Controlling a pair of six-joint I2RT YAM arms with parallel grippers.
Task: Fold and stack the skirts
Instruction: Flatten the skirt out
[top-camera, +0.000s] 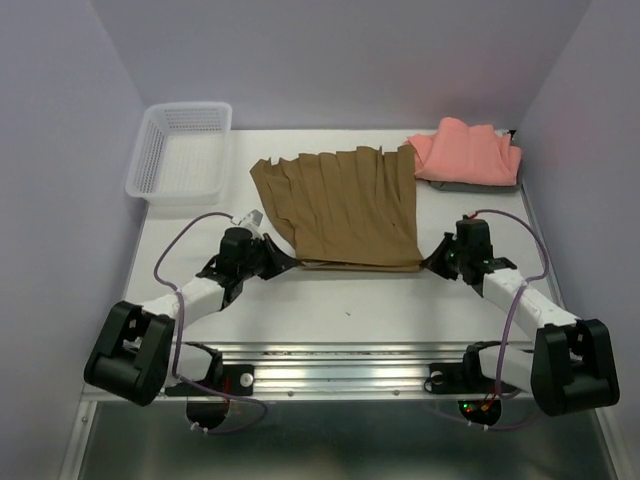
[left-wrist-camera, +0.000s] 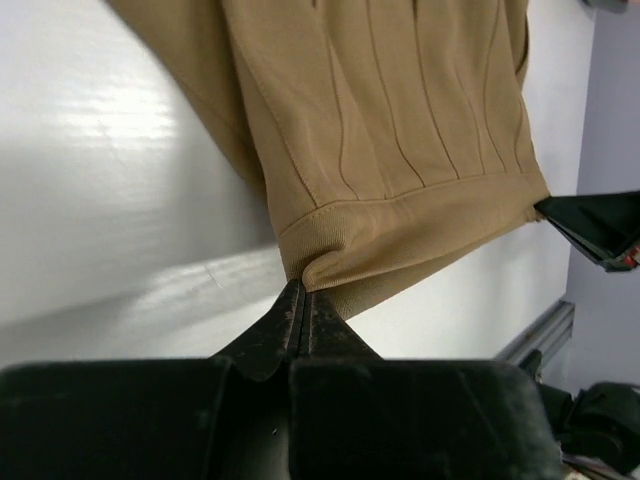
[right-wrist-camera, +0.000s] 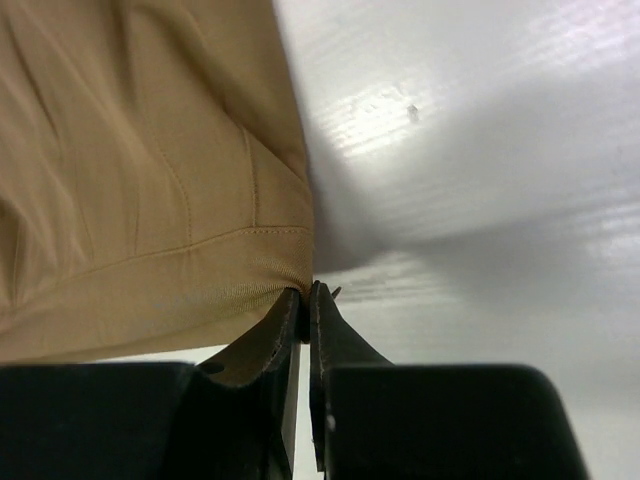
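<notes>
Overhead first: olive-brown skirt (top-camera: 345, 205) lies spread on the white table (top-camera: 350, 300), pleats fanning toward the far wall, narrow waistband edge nearest the arms. Left gripper (top-camera: 290, 262) sits at the near-left corner of that edge, right gripper (top-camera: 428, 264) at the near-right corner. Salmon-pink skirt (top-camera: 468, 152) is folded at the far right, on top of a grey skirt (top-camera: 470, 186) that shows only as a sliver beneath. White mesh basket (top-camera: 150, 160) stands at the far left.

Left wrist: left gripper (left-wrist-camera: 302, 295) pressed fully together, a small fold of the olive-brown skirt (left-wrist-camera: 400, 120) waistband pinched at its tips.

Right wrist: right gripper (right-wrist-camera: 305, 295) nearly closed, a hairline gap between the fingers, the waistband corner of the olive-brown skirt (right-wrist-camera: 130, 180) caught at the tips.
</notes>
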